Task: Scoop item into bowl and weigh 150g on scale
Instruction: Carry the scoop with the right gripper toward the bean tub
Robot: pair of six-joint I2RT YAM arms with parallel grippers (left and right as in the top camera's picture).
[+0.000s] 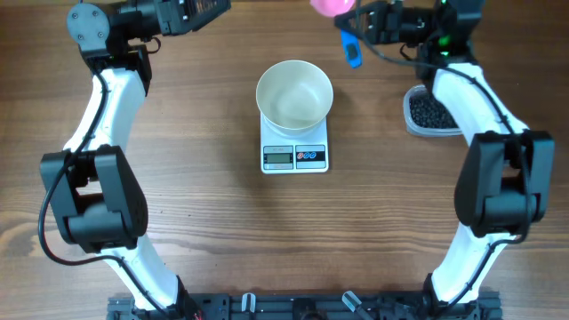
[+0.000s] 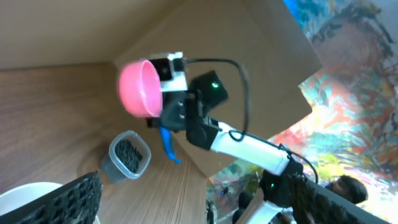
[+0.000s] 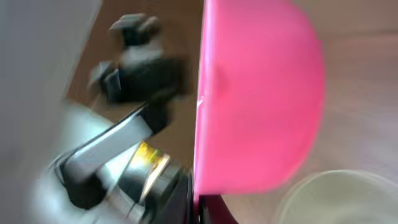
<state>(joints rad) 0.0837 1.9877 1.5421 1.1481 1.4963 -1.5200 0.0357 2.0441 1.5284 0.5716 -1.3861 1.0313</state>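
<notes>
Your right gripper (image 1: pixel 360 18) was clamped on the pink scoop (image 1: pixel 331 5), at one o'clock from the empty bowl (image 1: pixel 294 93) on the scale (image 1: pixel 295 156). Your left gripper (image 2: pixel 193 193) gaped idle. The beads (image 1: pixel 430 110) lay in the tub (image 1: pixel 411 118) at three o'clock, so I judged you needed to dip mouth-down, then lift level.

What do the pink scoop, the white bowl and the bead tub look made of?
The pink scoop: likely plastic; uniform smooth pink, thin wall. The white bowl: smooth, opaque, slight sheen; ceramic or plastic, unclear. The tub: clear plastic; black beads show through its wall.
</notes>
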